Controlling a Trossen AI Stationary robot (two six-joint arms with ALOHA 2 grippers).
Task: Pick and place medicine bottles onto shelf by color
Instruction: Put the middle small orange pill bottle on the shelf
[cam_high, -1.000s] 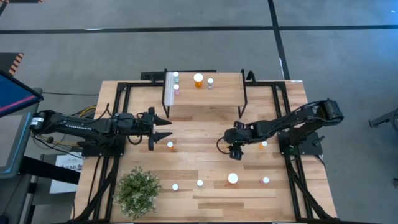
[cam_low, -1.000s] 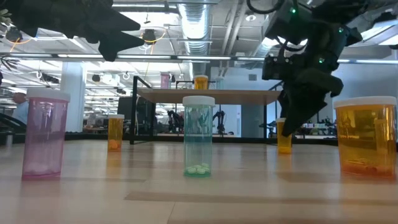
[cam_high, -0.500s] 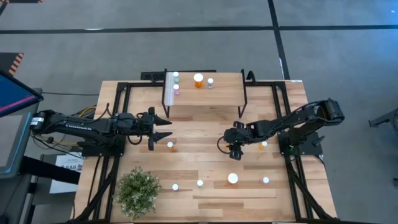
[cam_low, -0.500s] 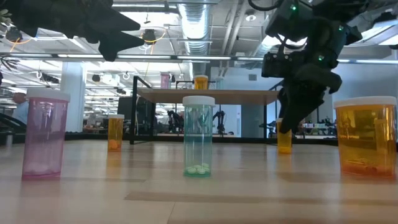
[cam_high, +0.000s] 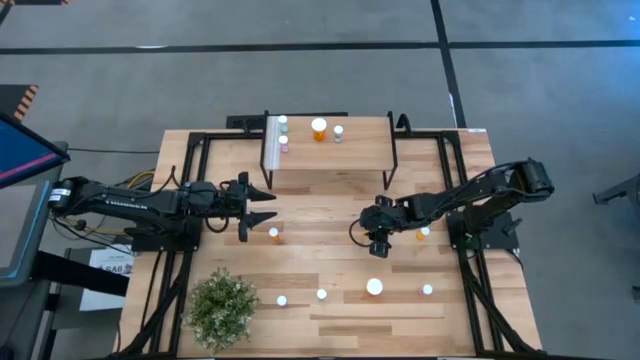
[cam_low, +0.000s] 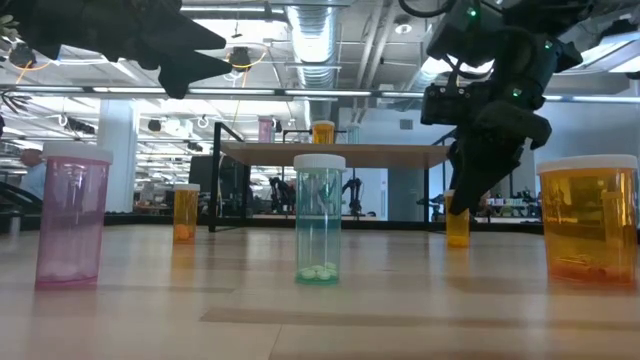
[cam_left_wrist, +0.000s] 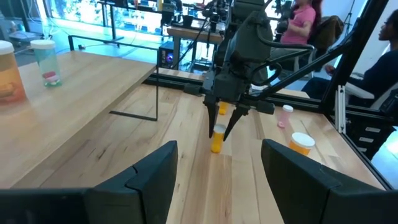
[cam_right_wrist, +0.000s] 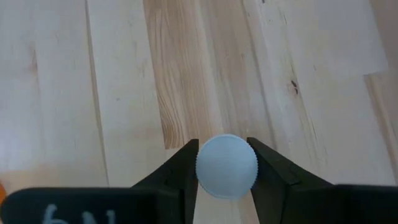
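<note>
My right gripper points down at mid-table, shut on a small orange medicine bottle with a white cap. My left gripper hovers open toward the table's left, beside another small orange bottle that stands on its base. The shelf stands at the far edge and carries several bottles, among them a larger orange one. More bottles stand along the near side: a pink one, a blue-green one and a large orange one. My right gripper pinches the orange bottle's round white cap between its two fingers, one on each side. It comes from above, pointing down. The bottle stands upright with its base on the table.
Another small orange bottle stands just right of my right gripper, and a pink one stands nearer the near edge. A bushy green plant fills the near left corner. Bare wood lies between the shelf and the two grippers.
My right gripper has closed on the orange bottle, holding still. The bottle has stayed standing in place.
</note>
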